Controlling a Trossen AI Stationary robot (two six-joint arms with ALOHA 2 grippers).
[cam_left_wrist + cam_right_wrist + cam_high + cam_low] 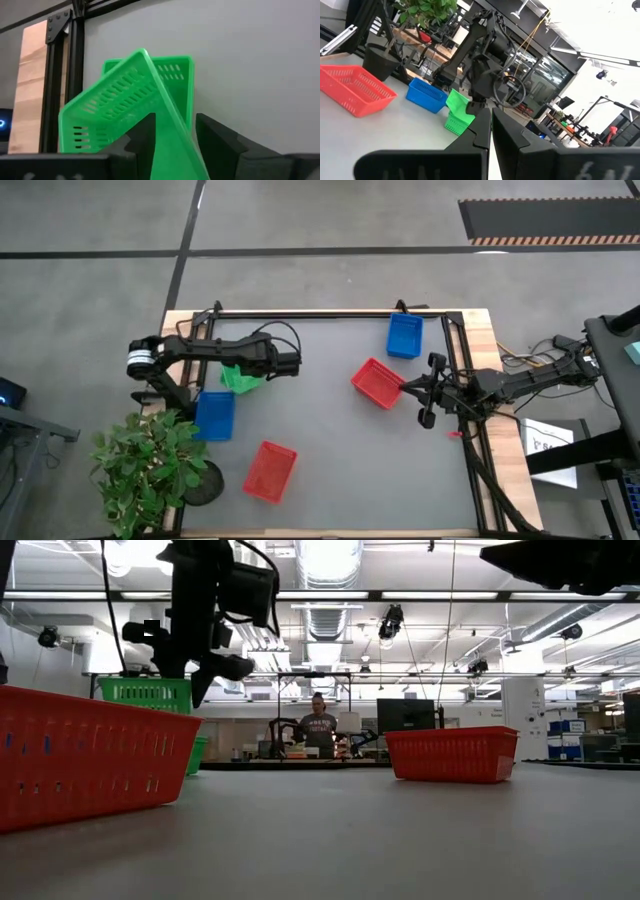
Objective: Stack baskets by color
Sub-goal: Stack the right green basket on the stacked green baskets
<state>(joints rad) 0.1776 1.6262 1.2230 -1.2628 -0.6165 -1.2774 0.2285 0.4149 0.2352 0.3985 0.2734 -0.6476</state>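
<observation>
Baskets on the worktop (330, 440), counted from above: two red baskets (377, 382), the other near the front edge (270, 471); two blue baskets (404, 335), the second at left (214, 415). Green: one tilted basket (125, 100) pinched by the left gripper's (172, 132) jaws over a flat green one (175, 70), mostly hidden beneath. Right gripper (428, 392) rests at the right edge, jaws pressed together. A potted plant (150, 465) overlaps the front-left corner.

Grey table (330, 470): coloured baskets (376, 382).
</observation>
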